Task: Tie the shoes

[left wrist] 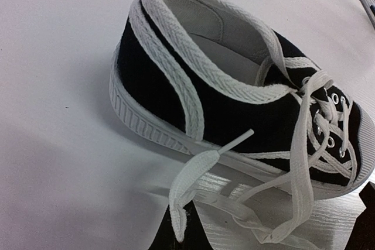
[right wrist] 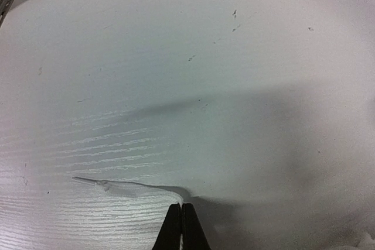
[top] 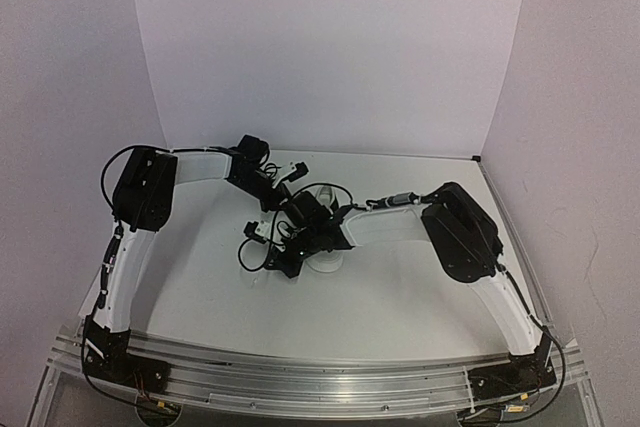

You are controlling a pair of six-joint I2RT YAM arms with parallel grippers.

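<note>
Left gripper (left wrist: 186,239), pressed shut and mostly cut off, seems to pinch one loose lace (left wrist: 193,180) beside the shoe (left wrist: 234,103), which sits on the bench (right wrist: 176,57) between the arms. Right gripper (right wrist: 181,218) is pressed shut on the other lace end (right wrist: 126,187). The next move calls for crossing both ends into a first knot.

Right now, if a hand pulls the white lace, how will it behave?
Probably floppy: the white lace drapes in slack curves and folds over itself. It looks like flat fabric tape, so likely grippy rather than slippery. It is threaded through the sneaker, so a hard pull may drag that along.
</note>
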